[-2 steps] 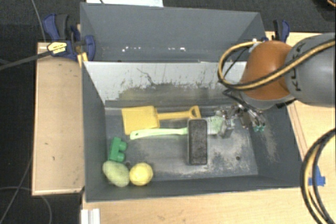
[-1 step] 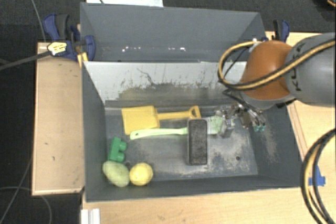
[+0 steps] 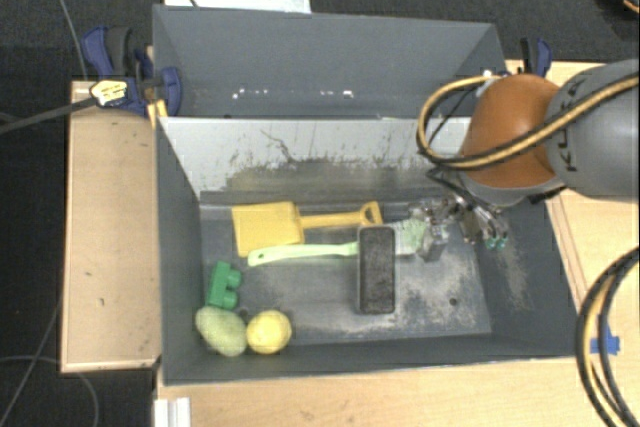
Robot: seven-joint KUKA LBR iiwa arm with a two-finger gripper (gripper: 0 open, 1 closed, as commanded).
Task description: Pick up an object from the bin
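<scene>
- The gripper [image 3: 437, 233] is hanging low in the bin [image 3: 300, 155], just right of the top end of the block [image 3: 376, 271]. Whether it is released or clenched cannot be told from this angle.
- The block, dark and oblong, is lying flat near the middle of the floor with its long side running up and down the view.
- A pale green stick [image 3: 300, 253] is lying crosswise, starting well left of the block and crossing at its top end. It is ending just right of the block, right beside the gripper, so it is probably the thing to pick.
- A yellow scoop [image 3: 266, 226] is lying left of the block, just above the stick, with its handle pointing toward the block's top end.
- A green brick [image 3: 222, 285], a pale fruit [image 3: 221, 331] and a lemon [image 3: 268, 331] are sitting together well left of the block and lower in the view, out of the way.
- To do this step well, the arm should be centring on the stick's free end right of the block, with the jaws set across the stick's narrow width.
- It should be keeping clear of the block's edge, since a pinch that catches both is likely to slip or drag the block along.
- The lift should be going straight up, because the stick seems to be touching the block and the scoop handle is lying close.
</scene>
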